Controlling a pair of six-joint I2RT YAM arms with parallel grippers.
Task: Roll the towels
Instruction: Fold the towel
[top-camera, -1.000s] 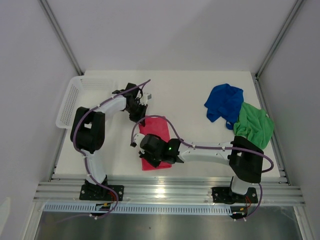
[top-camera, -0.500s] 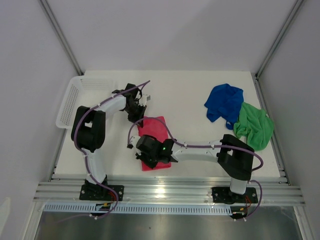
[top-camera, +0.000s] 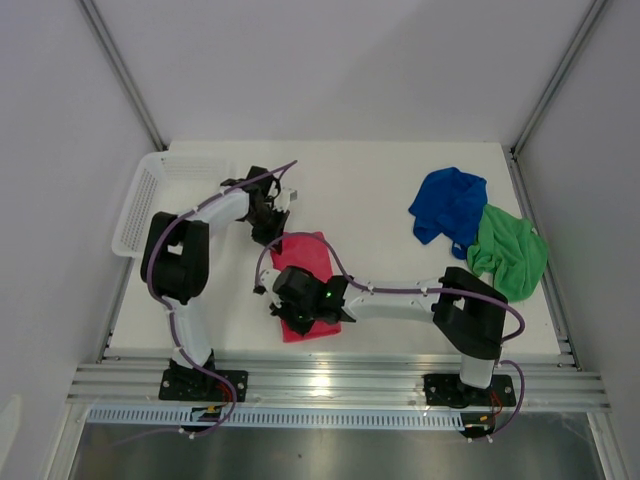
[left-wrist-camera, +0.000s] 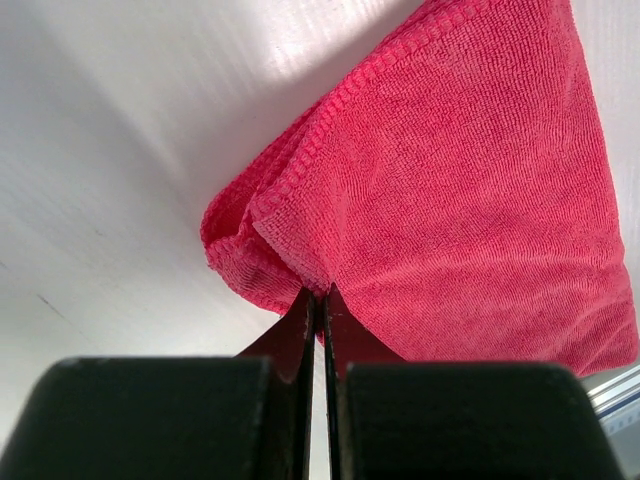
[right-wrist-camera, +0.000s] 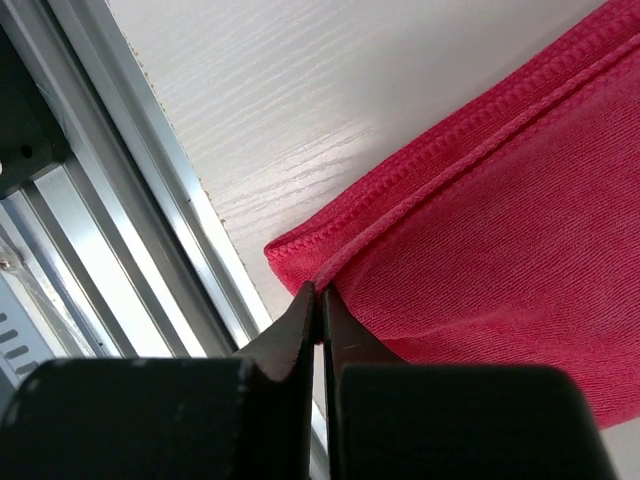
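A pink-red towel lies folded in a narrow strip on the white table, left of centre. My left gripper is shut on its far-left corner; the left wrist view shows the jaws pinching the bunched hem of the towel. At the near-left corner, by the table's front edge, my right gripper is shut on the top layer's hem of the towel. A blue towel and a green towel lie crumpled at the right.
A white mesh basket stands at the table's left edge, beside the left arm. The aluminium rail runs along the front edge, right beside the right gripper. The right arm stretches across the table's near part.
The right gripper has shifted a little to the left with the towel's near corner. The left gripper has edged slightly to the left. Both stay shut on the pink-red towel.
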